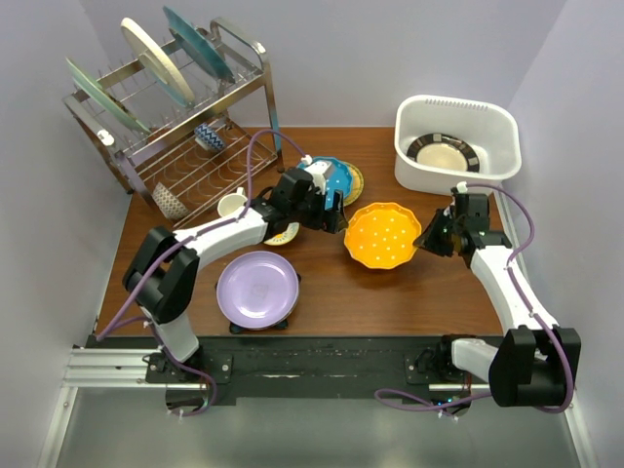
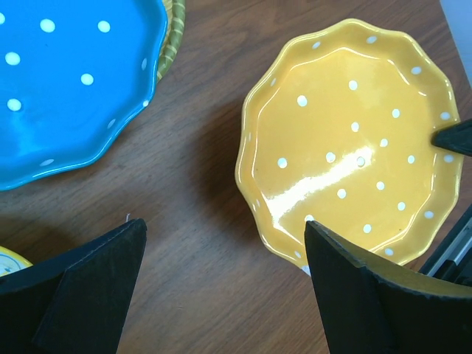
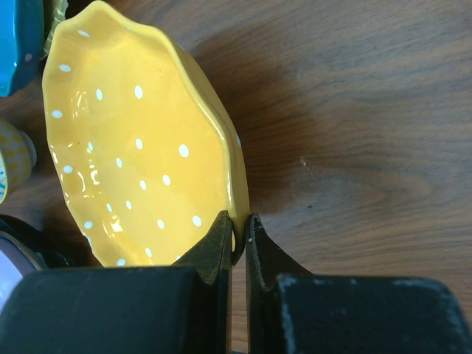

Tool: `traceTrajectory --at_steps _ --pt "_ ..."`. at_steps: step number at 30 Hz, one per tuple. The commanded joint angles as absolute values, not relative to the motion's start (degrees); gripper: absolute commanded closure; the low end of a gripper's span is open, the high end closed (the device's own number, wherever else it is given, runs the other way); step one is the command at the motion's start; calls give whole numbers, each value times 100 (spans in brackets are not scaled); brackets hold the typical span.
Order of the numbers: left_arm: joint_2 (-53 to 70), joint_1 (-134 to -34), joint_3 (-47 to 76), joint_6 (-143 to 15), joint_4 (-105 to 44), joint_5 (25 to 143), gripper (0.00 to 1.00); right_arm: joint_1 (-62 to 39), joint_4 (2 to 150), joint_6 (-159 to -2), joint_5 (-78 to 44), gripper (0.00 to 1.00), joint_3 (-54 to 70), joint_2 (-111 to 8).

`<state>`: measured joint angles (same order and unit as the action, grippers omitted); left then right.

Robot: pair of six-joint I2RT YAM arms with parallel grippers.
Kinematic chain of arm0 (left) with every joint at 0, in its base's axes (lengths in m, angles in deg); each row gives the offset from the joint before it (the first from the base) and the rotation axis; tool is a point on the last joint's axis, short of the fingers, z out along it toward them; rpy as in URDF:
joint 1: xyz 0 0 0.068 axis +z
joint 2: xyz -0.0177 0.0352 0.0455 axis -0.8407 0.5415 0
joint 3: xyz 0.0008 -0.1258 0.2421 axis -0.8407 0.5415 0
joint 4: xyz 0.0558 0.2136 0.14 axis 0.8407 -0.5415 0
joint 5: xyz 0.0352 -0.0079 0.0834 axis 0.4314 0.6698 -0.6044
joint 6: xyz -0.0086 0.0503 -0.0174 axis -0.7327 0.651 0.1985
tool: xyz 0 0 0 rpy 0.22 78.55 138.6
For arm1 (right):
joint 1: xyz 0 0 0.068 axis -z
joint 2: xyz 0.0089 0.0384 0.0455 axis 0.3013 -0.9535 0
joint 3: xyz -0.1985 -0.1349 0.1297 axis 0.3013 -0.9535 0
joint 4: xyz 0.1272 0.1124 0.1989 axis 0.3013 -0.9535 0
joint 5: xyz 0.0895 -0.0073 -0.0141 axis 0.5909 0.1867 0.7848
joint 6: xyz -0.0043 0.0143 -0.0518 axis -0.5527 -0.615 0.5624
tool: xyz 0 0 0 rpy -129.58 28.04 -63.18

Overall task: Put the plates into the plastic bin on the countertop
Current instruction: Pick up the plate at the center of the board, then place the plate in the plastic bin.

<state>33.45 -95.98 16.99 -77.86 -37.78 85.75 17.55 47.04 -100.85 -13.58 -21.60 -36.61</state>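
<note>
An orange dotted scalloped plate [image 1: 382,235] [image 2: 346,140] [image 3: 133,147] is held up above mid-countertop [image 1: 370,292]. My right gripper [image 1: 426,240] [image 3: 240,236] is shut on its right rim, one finger inside and one outside. My left gripper [image 1: 336,213] [image 2: 225,228] hovers open just left of that plate, over bare wood, holding nothing. A blue dotted plate [image 1: 331,177] [image 2: 59,88] rests on a yellow-brown patterned one [image 1: 355,181] [image 2: 173,37] behind it. A lavender plate [image 1: 257,289] sits front left. The white plastic bin [image 1: 405,146] at the back right holds a dark-rimmed beige plate [image 1: 444,151].
A metal wire dish rack [image 1: 195,146] stands at the back left with three plates upright in its top tier. A small white cup [image 1: 232,204] sits beside the rack, near my left arm. Grey walls close in the left, back and right.
</note>
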Motion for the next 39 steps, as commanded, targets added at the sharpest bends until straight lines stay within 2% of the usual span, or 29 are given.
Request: traceTrajectory --at_steps 1,26,39 --pt "2957 -9606 1764 -7764 -3444 8489 7 1736 5118 -10235 -1024 100 -1603 -3403" --pt "2922 -9606 1913 -7948 -3206 8568 6 1736 5302 -10472 -1516 100 -338 -3991" --pt "2825 -9598 1931 -7878 -3268 8524 5 1884 5557 -10534 -2149 100 549 -4527"
